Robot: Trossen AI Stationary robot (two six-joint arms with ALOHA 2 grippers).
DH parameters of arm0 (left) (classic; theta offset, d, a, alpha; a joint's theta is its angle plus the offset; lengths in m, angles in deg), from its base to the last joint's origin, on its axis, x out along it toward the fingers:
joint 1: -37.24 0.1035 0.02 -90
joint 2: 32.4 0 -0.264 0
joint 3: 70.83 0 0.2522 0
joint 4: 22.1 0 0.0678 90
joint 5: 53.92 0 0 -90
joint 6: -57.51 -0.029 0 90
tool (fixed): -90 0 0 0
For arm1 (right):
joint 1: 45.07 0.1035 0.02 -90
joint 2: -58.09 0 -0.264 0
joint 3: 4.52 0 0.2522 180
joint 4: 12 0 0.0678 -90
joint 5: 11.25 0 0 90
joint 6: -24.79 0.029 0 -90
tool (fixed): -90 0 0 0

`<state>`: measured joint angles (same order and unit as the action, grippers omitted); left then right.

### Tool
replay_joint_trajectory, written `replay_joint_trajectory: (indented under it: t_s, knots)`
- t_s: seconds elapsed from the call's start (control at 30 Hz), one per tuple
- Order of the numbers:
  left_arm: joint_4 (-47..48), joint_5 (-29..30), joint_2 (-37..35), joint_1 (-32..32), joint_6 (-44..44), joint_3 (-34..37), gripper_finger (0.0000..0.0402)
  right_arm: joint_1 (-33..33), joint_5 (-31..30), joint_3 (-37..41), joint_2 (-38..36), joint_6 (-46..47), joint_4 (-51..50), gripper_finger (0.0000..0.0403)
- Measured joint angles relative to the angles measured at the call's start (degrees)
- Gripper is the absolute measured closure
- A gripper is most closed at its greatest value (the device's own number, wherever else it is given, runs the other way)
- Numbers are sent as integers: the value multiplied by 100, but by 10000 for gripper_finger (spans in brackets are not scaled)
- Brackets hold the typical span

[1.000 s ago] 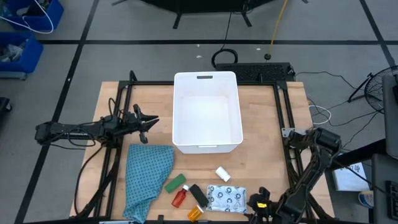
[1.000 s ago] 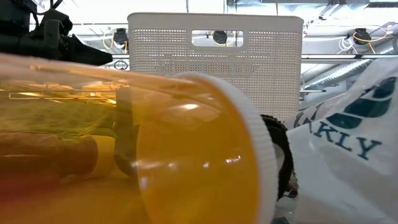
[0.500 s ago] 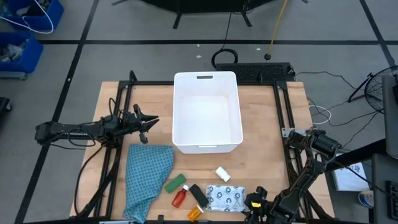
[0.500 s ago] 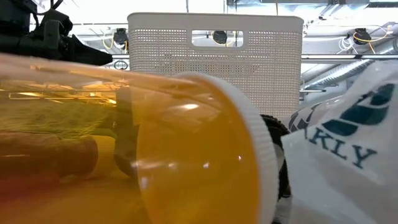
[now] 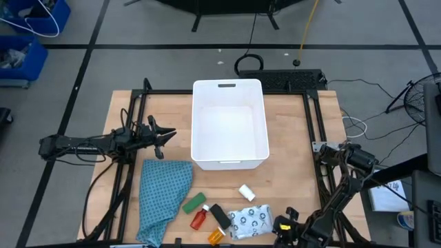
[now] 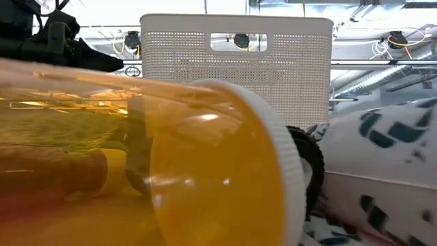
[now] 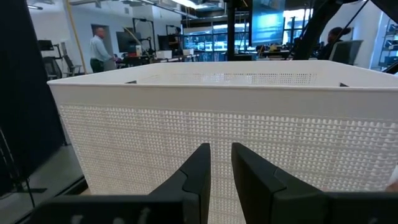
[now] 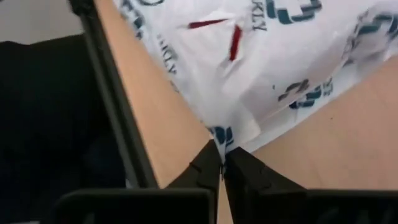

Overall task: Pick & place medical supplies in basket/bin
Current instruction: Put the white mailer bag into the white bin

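Note:
The flat white dark-dotted packet (image 5: 248, 221) lies near the table's front edge, and my right gripper (image 5: 280, 224) is shut on its right end. Left of the packet lie a black block (image 5: 220, 216), a red bottle (image 5: 200, 218), a green block (image 5: 194, 202) and an orange bottle (image 5: 216, 236); the orange bottle (image 6: 171, 178) fills the low view. A small white cylinder (image 5: 247, 193) rests just behind the packet. The white basket (image 5: 229, 124) stands at the table's middle. My left gripper (image 5: 165, 135) waits part open left of the basket, holding nothing. My right gripper pinches the packet's edge (image 8: 219, 142) between its two fingertips, at the end nearest the table's right side. The fingers come in low from the right. The film bunches at the pinch, and the rest of the packet (image 8: 267, 50) lies on the wood.
A teal patterned cloth (image 5: 162, 196) lies at the front left. Black frame rails (image 5: 313, 124) run along both sides of the wooden table. The basket's perforated wall (image 7: 217, 124) fills the left wrist view. People stand in the room beyond.
My right gripper has moved a little down, onto the packet's right end, and shut on it. The packet, flat a second ago, has crumpled and skewed, with its right end pushed in toward the black block.

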<state>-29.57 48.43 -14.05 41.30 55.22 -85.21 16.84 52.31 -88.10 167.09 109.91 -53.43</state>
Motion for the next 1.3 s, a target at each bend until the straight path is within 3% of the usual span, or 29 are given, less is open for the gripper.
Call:
replay_joint_trajectory:
  t_s: [0.13,0.37,0.53,0.8,1.1,1.3]
  knots:
    - [0,19,0,-1,-1,0,334,4,-168,0,-303,-275,-22,401]
    - [0,19,2,-2,-1,0,334,8,-1243,0,-1134,-1357,68,402]
    - [23,21,0,-2,58,0,334,-24,-1849,-2,-1815,-2919,620,403]
    - [396,14,2,-2,359,0,334,-153,-1961,-2,-2789,-5532,1763,403]
    - [543,-3,2,-1,517,0,334,-1170,-775,-2,-4112,-7484,1820,403]
    - [388,21,0,-1,49,0,334,-2610,760,-247,-4789,-8675,1461,403]
